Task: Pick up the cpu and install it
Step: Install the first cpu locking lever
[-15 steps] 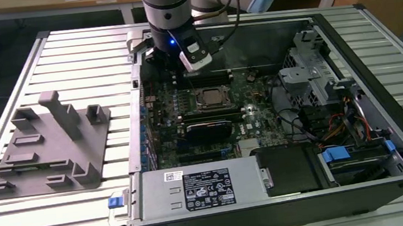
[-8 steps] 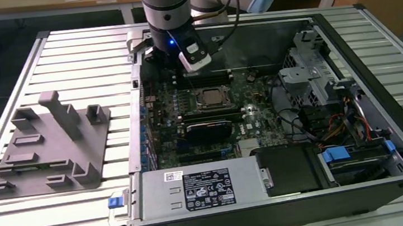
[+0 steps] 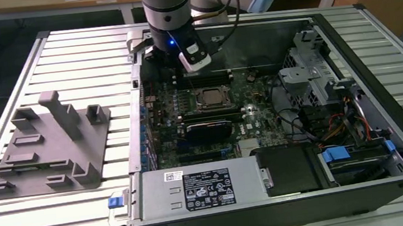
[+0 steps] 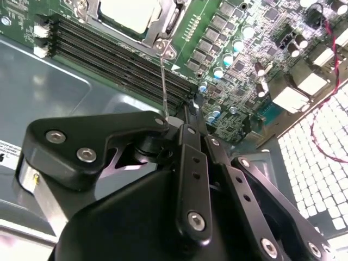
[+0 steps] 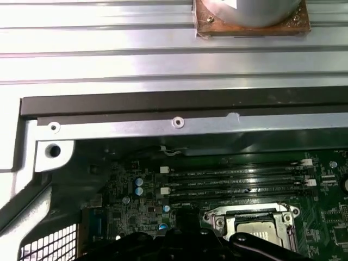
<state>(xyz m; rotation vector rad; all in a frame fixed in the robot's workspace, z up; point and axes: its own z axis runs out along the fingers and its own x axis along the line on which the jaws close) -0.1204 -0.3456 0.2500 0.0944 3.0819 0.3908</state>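
The exterior view looks steeply down from high and well back over the open case (image 3: pixel 401 120) on the table (image 3: pixel 67 48). Both wrist views sit close above the motherboard (image 4: pixel 244 49) (image 5: pixel 125 212), facing roughly opposite ways. They share the memory slots (image 4: pixel 119 54) (image 5: pixel 234 182) and the cpu (image 4: pixel 128 13) (image 5: pixel 258 235).

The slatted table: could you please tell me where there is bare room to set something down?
The table is bare between the grey holder block and the computer case, and beyond the block toward its far edge. Inside the case it is crowded: motherboard, cables, drive cage, with the arm above.
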